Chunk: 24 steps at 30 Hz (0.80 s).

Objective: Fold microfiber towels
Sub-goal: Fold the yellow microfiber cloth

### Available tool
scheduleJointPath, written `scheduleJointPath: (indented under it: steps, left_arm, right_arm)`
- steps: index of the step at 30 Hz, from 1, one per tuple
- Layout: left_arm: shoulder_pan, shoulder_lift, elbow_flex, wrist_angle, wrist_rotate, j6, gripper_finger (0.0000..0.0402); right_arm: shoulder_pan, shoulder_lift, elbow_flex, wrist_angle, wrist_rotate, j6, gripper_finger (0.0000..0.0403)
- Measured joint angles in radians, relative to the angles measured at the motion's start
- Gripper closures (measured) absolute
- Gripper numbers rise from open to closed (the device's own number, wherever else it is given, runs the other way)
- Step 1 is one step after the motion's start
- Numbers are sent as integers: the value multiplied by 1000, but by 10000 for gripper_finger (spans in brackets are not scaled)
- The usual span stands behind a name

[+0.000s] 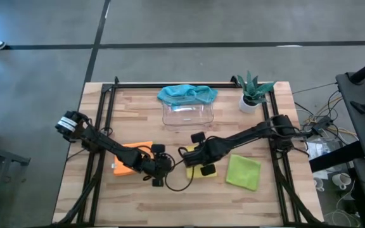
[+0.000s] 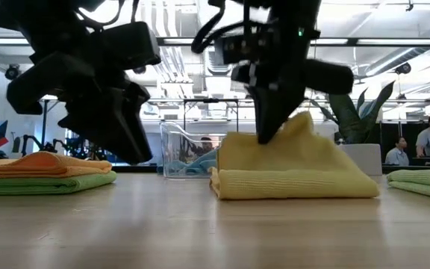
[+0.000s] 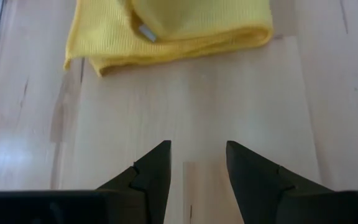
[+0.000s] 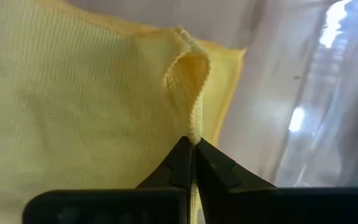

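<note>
Yellow towel (image 4: 92, 106) is pinched by its top layer in my right gripper (image 4: 192, 163); I judge it should be carried squarely across, while the left gripper (image 3: 197, 168) stands spread and empty nearby.

Overhead, table-level and both close wrist views share the yellow towel (image 1: 200, 170).

Towels: five total. Yellow towel (image 1: 203, 170): one. Orange towel (image 1: 132, 155): one. Teal towel (image 1: 187, 93): one. Green towels (image 1: 243, 171): two. Clear tray (image 1: 188, 115): one. Potted plant (image 1: 253, 92): one.
</note>
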Motion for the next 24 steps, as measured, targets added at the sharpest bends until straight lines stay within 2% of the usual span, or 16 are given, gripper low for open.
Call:
scheduleJointPath:
  steps: [7, 15, 24]
  left_arm:
    - [5, 0, 0, 48, -3, 52, 262]
    - [6, 0, 0, 53, -3, 52, 262]
    - [15, 0, -17, 62, -14, 53, 262]
  right_arm:
    - [-21, -65, -32, 99, 0, -31, 394]
    - [-74, -37, -122, 226, 0, -69, 394]
    - [-81, -80, -125, 164, -3, -61, 394]
